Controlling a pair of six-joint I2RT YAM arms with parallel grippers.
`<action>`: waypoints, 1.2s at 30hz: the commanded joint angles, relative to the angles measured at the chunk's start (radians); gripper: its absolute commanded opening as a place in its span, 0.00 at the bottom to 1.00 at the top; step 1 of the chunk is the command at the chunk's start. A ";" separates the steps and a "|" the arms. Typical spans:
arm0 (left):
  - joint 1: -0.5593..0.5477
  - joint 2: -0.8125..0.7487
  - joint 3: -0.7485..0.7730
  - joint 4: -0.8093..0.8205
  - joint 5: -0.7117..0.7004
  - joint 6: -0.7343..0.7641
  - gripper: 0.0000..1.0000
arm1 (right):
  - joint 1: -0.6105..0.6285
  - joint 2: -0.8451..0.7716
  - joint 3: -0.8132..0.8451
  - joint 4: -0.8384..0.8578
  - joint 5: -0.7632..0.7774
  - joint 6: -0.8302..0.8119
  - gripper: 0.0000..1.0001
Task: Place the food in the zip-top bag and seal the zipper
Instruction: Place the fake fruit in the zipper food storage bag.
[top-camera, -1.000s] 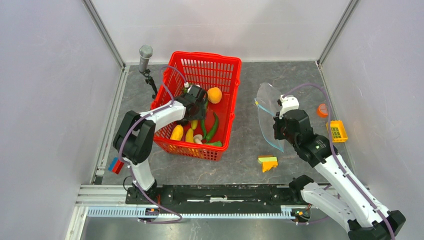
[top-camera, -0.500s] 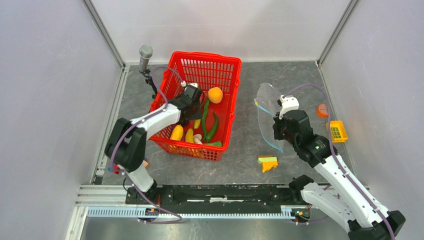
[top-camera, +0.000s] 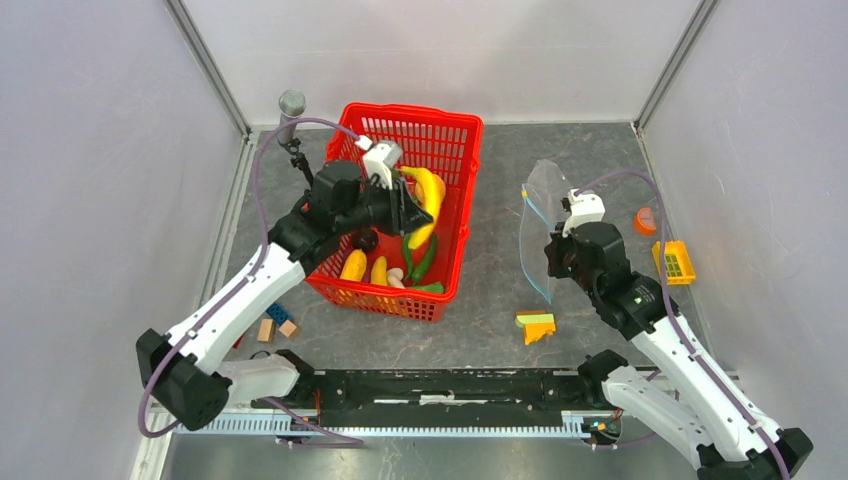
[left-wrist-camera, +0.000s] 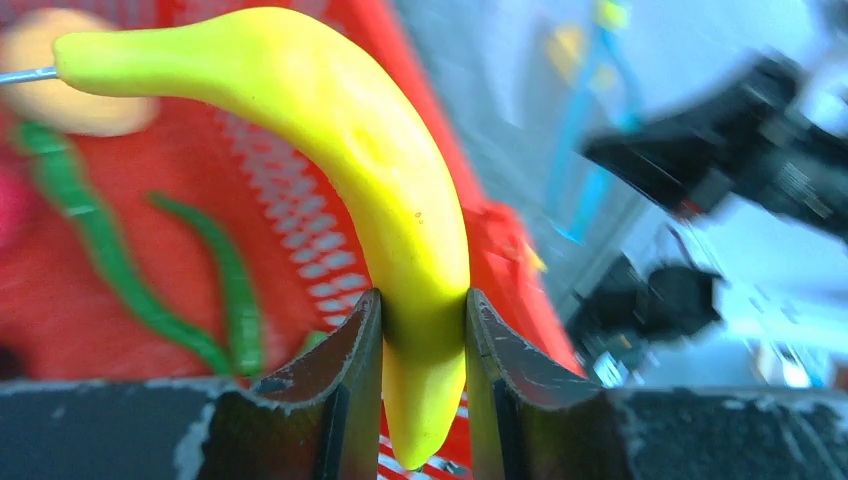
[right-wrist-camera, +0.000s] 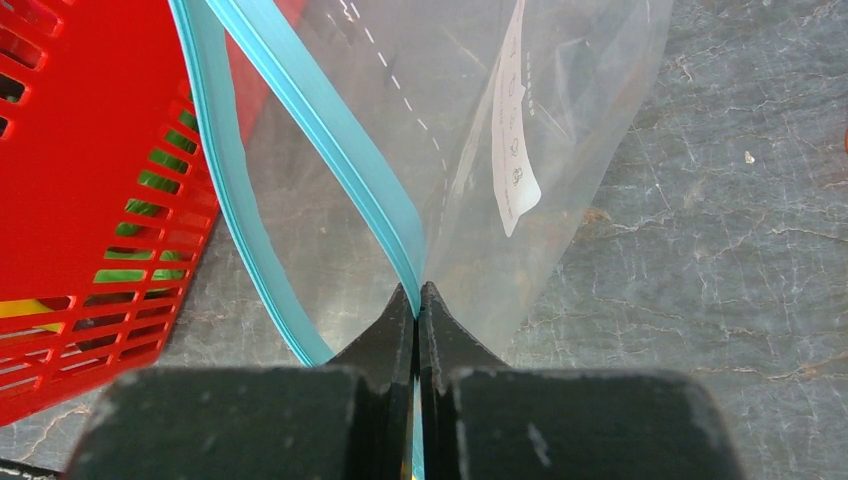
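My left gripper (top-camera: 412, 212) is shut on a yellow banana (top-camera: 428, 200) and holds it raised over the red basket (top-camera: 420, 125); in the left wrist view the banana (left-wrist-camera: 400, 200) sits between the fingers (left-wrist-camera: 424, 330). More food lies in the basket: green peppers (top-camera: 425, 262), yellow pieces (top-camera: 353, 265) and a white mushroom (top-camera: 397, 277). My right gripper (top-camera: 553, 255) is shut on the light blue zipper strip (right-wrist-camera: 330, 130) of the clear zip-top bag (top-camera: 540, 215) and holds it upright, right of the basket. The bag's mouth (right-wrist-camera: 260, 200) gapes open towards the basket.
A yellow-green-orange block stack (top-camera: 536, 326) lies below the bag. A small yellow crate (top-camera: 675, 262) and an orange lid (top-camera: 645, 218) are at the right wall. A grey microphone on a stand (top-camera: 291, 105) stands left of the basket. Small blocks (top-camera: 275, 322) lie at the left.
My left arm has lifted out of the basket with the banana in its grip and swung up and to the right. The bag has turned slightly in the right gripper.
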 joint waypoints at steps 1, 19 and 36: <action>-0.125 -0.056 0.035 0.000 0.324 0.147 0.11 | -0.002 -0.003 -0.004 0.061 0.002 0.028 0.00; -0.571 0.196 0.274 -0.312 0.057 0.462 0.14 | -0.002 -0.009 0.024 0.056 -0.054 0.035 0.00; -0.641 0.516 0.624 -0.562 -0.272 0.510 0.09 | -0.003 -0.045 0.048 -0.025 -0.122 -0.014 0.00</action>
